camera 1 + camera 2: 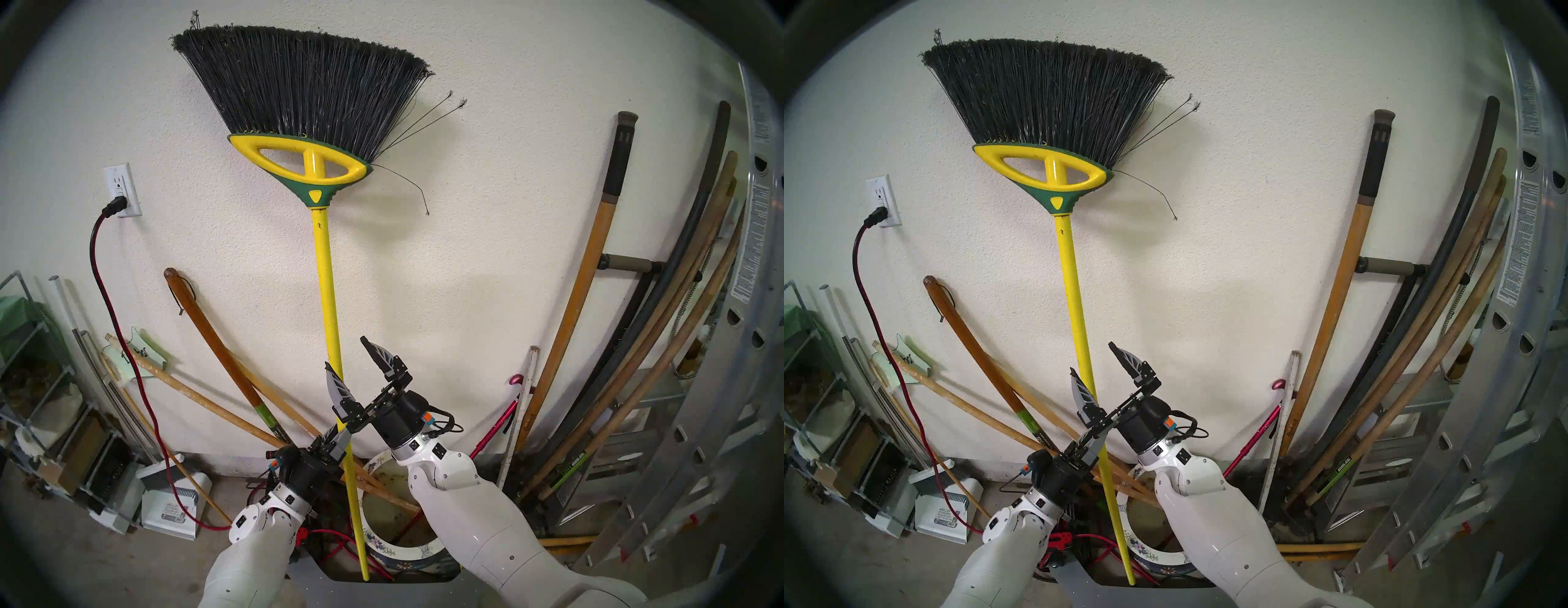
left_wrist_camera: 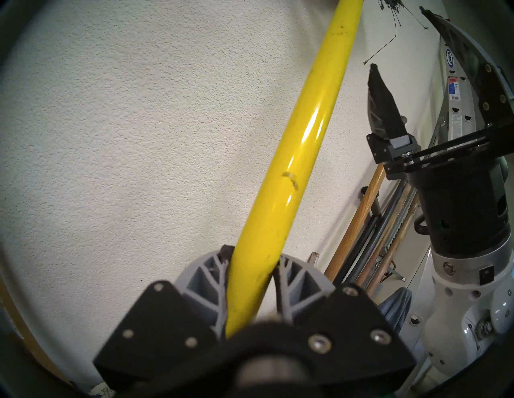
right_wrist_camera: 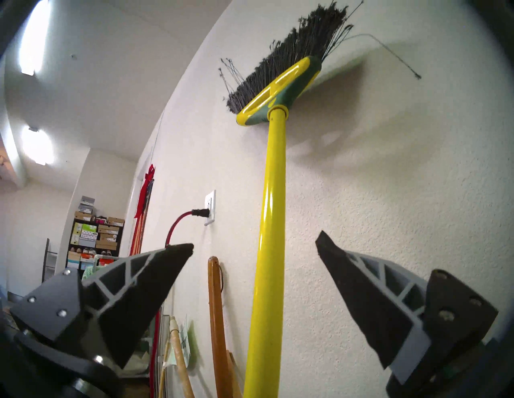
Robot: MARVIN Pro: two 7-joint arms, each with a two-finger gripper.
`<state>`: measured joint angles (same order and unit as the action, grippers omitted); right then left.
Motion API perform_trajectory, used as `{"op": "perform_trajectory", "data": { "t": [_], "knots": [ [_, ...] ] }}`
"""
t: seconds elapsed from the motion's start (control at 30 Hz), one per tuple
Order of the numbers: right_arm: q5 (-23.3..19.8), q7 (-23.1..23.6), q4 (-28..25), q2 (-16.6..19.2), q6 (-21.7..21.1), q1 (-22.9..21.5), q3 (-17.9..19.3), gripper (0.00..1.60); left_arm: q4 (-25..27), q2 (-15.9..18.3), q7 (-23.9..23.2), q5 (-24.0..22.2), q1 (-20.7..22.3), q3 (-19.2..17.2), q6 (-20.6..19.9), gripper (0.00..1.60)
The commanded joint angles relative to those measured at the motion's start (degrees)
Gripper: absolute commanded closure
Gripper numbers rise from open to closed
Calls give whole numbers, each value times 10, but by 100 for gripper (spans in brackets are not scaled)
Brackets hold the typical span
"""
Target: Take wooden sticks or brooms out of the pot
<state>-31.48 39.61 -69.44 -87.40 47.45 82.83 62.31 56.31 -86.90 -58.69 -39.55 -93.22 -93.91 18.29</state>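
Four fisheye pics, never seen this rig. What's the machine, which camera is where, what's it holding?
It is a two-armed robot with a two-finger gripper on each arm. Two near-identical pictures come from its head, looking at a garage wall; the other two come from cameras on each wrist.

The left gripper is shut on the yellow pole of the broom, bristles up. The pole's lower end shows in front of the flowered pot, apparently outside it. The right gripper is open, the pole beyond its fingertips, untouched.

Wooden poles lean from the pot; a ladder stands on the right.
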Motion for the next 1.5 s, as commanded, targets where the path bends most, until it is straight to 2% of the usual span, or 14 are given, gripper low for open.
{"op": "perform_trajectory", "data": {
  "t": [0.0,0.4,0.77,1.0,1.37,1.47],
  "knots": [
    [-36,4,-54,27,13,29,25,0,3,-1,-6,0,1,3,-1,160],
    [-62,-43,-85,53,43,76,115,0,3,0,-5,-1,1,4,0,160],
    [-62,-87,-100,56,56,113,170,0,2,0,-5,-2,1,5,0,160],
    [-75,-93,-107,67,53,126,185,0,2,1,-5,-3,1,6,0,160],
    [-75,-95,-108,67,52,127,184,0,6,1,-4,-5,2,6,0,160],
    [-75,-96,-108,68,53,127,183,0,-11,4,-6,-6,15,3,2,160]
  ]
}}
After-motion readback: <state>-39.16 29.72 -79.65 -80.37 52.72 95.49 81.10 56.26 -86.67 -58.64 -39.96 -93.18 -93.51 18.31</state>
